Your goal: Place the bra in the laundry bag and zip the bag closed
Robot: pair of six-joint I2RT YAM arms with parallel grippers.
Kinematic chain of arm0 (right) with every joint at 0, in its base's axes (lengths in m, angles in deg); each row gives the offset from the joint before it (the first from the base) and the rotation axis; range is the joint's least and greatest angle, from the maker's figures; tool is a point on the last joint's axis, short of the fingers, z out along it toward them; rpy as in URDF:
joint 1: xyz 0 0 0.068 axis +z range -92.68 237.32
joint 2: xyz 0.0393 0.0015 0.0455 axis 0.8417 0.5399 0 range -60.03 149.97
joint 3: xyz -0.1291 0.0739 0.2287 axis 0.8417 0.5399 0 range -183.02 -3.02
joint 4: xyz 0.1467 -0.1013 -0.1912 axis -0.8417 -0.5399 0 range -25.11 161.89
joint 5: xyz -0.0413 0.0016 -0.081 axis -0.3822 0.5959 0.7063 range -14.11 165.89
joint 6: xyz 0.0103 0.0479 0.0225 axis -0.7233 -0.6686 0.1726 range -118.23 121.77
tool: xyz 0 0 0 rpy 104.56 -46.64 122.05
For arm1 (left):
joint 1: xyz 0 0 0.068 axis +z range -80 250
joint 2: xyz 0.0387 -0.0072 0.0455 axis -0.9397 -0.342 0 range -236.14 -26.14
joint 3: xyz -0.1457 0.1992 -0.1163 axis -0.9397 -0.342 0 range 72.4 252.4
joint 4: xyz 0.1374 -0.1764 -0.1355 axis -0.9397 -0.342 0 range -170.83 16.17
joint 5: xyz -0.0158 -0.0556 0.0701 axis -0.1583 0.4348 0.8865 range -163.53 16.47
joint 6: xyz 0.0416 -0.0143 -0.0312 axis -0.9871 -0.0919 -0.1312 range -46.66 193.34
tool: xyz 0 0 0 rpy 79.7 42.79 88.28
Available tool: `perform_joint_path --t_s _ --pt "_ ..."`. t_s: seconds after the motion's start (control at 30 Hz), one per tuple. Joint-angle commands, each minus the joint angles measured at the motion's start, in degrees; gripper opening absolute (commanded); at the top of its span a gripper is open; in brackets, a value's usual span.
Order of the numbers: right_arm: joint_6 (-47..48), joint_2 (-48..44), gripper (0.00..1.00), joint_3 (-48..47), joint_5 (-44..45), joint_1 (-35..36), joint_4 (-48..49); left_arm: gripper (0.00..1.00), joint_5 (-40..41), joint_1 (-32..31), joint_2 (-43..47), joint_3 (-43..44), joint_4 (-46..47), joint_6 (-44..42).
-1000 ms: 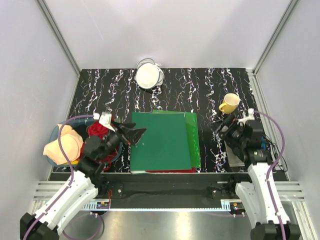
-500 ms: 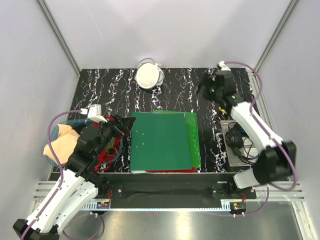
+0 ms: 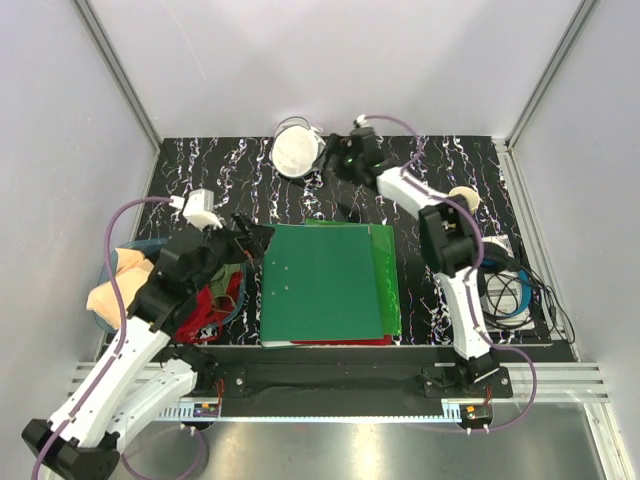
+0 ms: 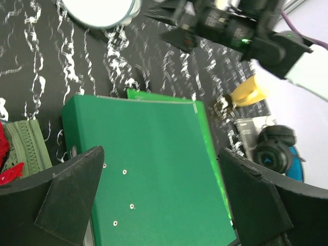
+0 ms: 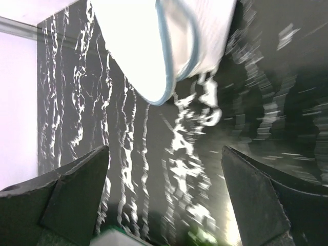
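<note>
1. Table (image 3: pixel 200 170): black, streaked with wavy white veins.
2. Bag (image 3: pixel 297 152), at the far edge: white, with a pale blue rim.
3. Bra (image 3: pixel 110 298): pale peach.
4. Folder (image 3: pixel 320 285): dark green, over a brighter green one.
5. Mug (image 4: pixel 248 92): yellow.
6. Cloth (image 3: pixel 205 310): red.

The 2 hands gape empty: left hand (image 3: pixel 252 240) near its base, right hand (image 3: pixel 338 163) stretched far forward.

White fine-mesh laundry bag (image 3: pixel 297 151), soft matt padded bra (image 3: pixel 105 297), smooth green folder (image 3: pixel 322 285), black white-veined tabletop (image 3: pixel 200 175)
</note>
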Motion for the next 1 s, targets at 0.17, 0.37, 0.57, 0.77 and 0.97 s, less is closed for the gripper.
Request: perform_joint_path --t_s 0.17,0.37,0.57,0.77,0.97 --pt "-25.6 12.8 0.94 -11.4 8.0 4.7 8.7 0.99 -8.0 4.7 -7.8 8.2 -3.2 6.7" --pt "-29.6 20.7 0.84 -18.9 9.4 5.1 8.6 0.99 -10.1 7.1 -8.0 12.5 -5.4 13.6" --pt "-32.8 27.5 0.70 -29.9 10.9 5.2 2.8 0.99 -9.2 9.5 -7.5 16.1 -10.4 10.3" --pt "-37.9 22.8 0.18 -26.3 6.6 5.4 2.6 0.99 -4.8 10.8 -8.7 22.3 -18.4 0.5" --pt "-41.9 9.4 0.00 -16.9 -1.6 4.0 1.5 0.99 -3.5 10.9 -11.3 24.8 -21.0 -2.8"
